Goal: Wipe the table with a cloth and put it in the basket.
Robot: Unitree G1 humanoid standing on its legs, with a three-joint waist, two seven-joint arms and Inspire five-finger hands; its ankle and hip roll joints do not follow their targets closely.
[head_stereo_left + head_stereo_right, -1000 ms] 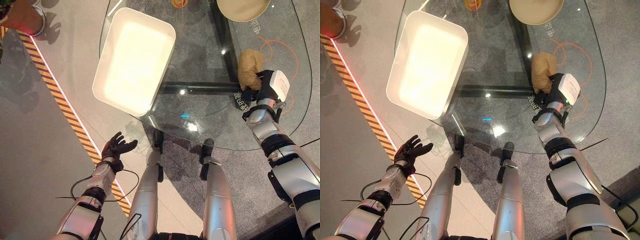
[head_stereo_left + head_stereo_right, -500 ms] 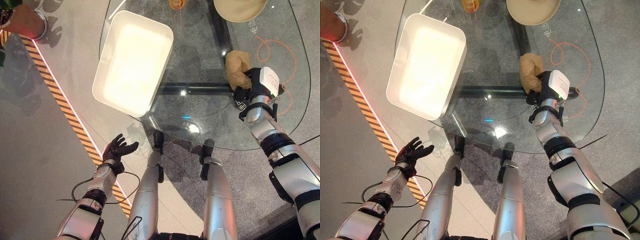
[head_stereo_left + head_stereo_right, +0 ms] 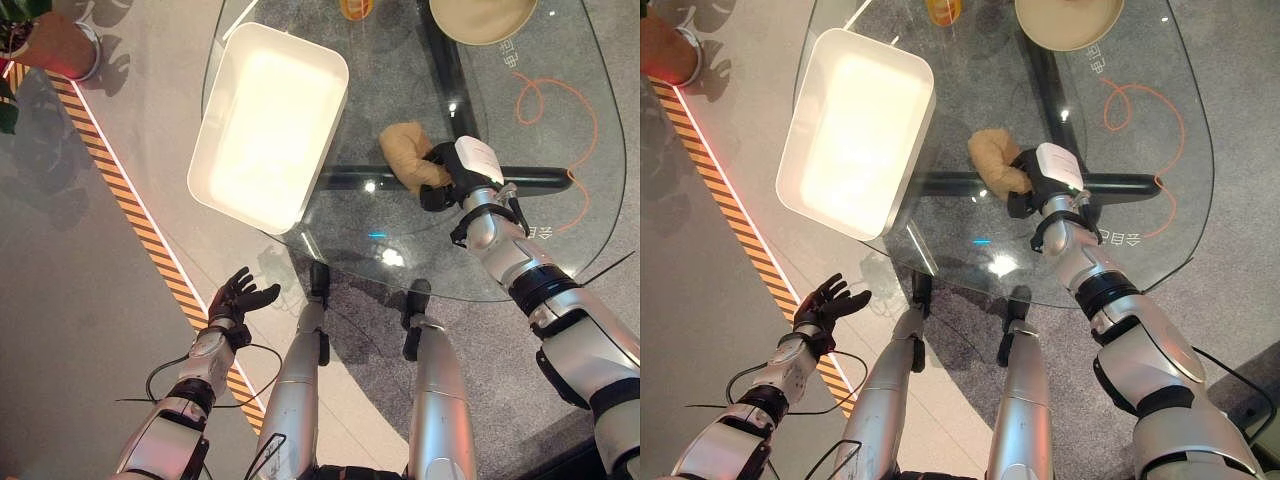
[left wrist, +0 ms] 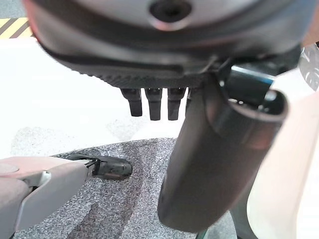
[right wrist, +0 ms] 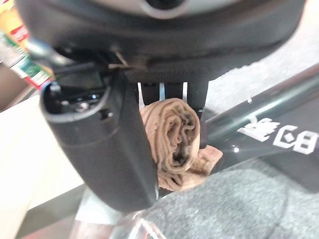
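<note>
We see the right robot hand (image 3: 447, 178) curled around a bunched tan cloth (image 3: 408, 154) on the glass bench (image 3: 400, 230), white basket (image 3: 268, 122) to its left; the left robot hand (image 3: 236, 295) hangs open.

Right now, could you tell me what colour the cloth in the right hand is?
The cloth is light brown, a tan shade; the right wrist view shows it best.

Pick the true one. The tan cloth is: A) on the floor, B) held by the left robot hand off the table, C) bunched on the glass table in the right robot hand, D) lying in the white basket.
C: the cloth sits bunched on the glass table, gripped by the right robot hand, beside the white basket.
</note>
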